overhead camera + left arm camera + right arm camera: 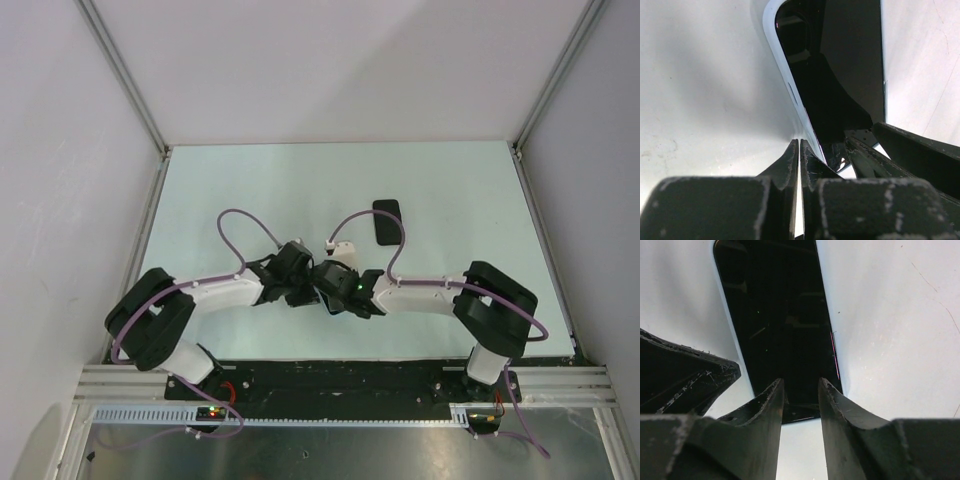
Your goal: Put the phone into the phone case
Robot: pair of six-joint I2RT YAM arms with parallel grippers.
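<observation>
The phone (pixel 785 315) is a dark glossy slab lying flat on the pale table. The phone case (pixel 771 30) shows as a pale-blue rim (pixel 725 315) along the phone's long side. I cannot tell how deep the phone sits in it. My left gripper (pixel 799 141) is shut, its tips down beside the case's rim with nothing between them. My right gripper (pixel 801 381) is open, its tips standing over the phone's near end. In the top view both grippers, left (pixel 303 293) and right (pixel 328 297), meet at mid-table and hide the phone.
A plain black slab (pixel 386 222) lies on the table beyond the right gripper. The right gripper's fingers (pixel 900 145) crowd the left wrist view, and a left finger (pixel 695 375) shows in the right wrist view. Metal frame rails edge the table.
</observation>
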